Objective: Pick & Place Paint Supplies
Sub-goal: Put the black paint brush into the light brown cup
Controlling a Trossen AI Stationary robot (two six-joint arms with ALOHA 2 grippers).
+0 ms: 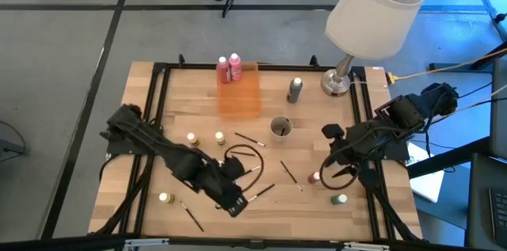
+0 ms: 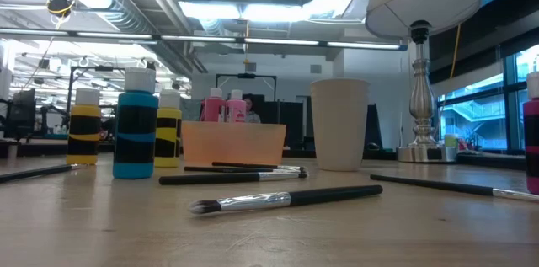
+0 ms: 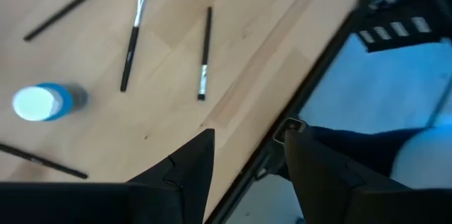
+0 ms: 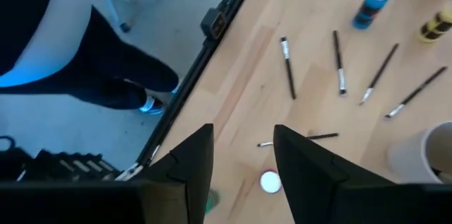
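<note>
Brushes (image 1: pixel 287 173) and bottles (image 1: pixel 230 68) are lying scattered; we're hovering left gripper (image 3: pixel 247 160) and right gripper (image 4: pixel 244 155) over them, jaws spread, holding nothing, lining up picks.

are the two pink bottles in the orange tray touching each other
Touching, as far as shows. In the high view the two pink bottles stand side by side at the orange tray's far end with no gap between them.

Bright overhead light, wrist views perhaps blurred.
</note>
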